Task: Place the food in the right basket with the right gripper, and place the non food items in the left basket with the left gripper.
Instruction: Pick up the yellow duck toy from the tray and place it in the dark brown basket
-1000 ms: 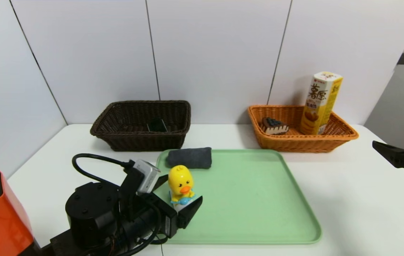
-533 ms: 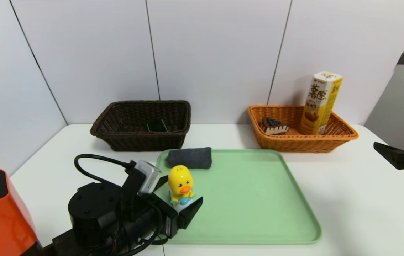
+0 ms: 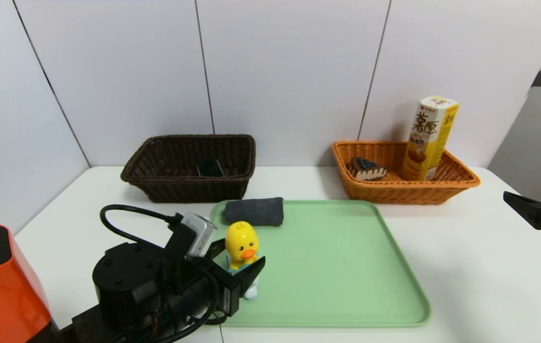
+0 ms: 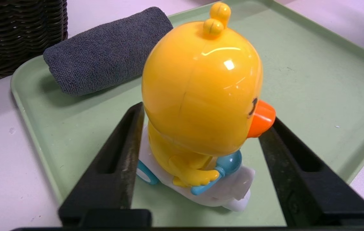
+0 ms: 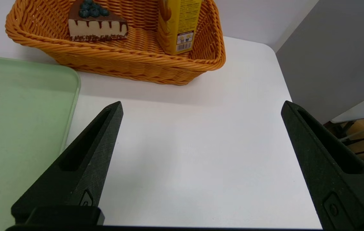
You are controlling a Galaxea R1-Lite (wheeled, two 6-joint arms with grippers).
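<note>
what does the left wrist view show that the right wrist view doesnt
Only the left wrist view shows the yellow duck toy standing on the tray between the fingers of the left gripper, the dark grey rolled cloth behind it, and a corner of the dark brown basket.

Only the right wrist view shows the open, empty right gripper over bare white table, and the orange-tan basket holding the cake wedge and the snack box.

Both show part of the green tray.
</note>
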